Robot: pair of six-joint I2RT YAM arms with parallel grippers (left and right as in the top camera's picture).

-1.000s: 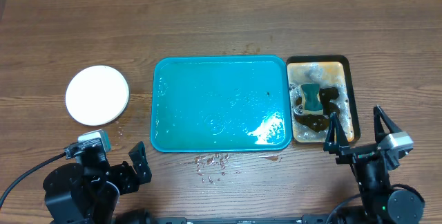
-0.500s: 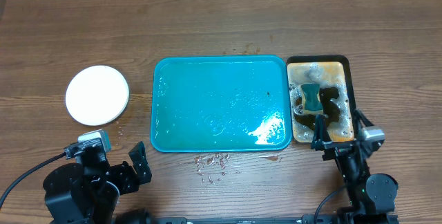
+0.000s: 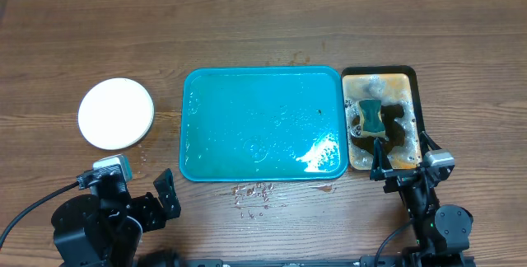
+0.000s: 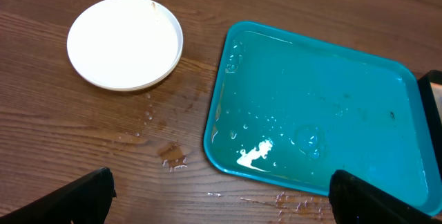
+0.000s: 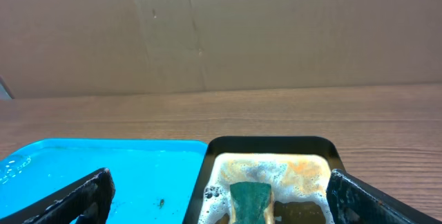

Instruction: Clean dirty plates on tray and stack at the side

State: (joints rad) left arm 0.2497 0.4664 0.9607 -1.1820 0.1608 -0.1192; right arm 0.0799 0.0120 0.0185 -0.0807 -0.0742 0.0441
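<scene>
Overhead view of a wooden table (image 3: 247,28) with a robot arm at each near corner. In the middle lies the large teal tray (image 3: 247,119), bare of dishes and shining with a film of water. Only a small dark speck and water drops are left on it to wipe, so the cleaning seems done or nearly so.

The plates (image 3: 116,113) sit on the table well to the left of the tray, apart from it. This is the side spot where cleaned dishes are meant to be piled. From above they show as one clean white disc with no sauce marks. The view is too flat to tell how many are stacked there.

Touching the teal tray's right edge is a smaller black tray (image 3: 379,70) of foamy brown liquid. A green sponge (image 3: 371,115) lies in it, probably parked there to keep the dirty water off the table. Scattered droplets (image 3: 255,191) wet the wood just in front of the teal tray.

The left hand (image 3: 140,183) hangs near the front edge, short of the plates, with its fingers spread wide and gripping nothing. The right hand (image 3: 402,161) hovers at the near end of the black tray. Its fingers are also spread wide and empty and point toward the sponge, within easy reach of it.
</scene>
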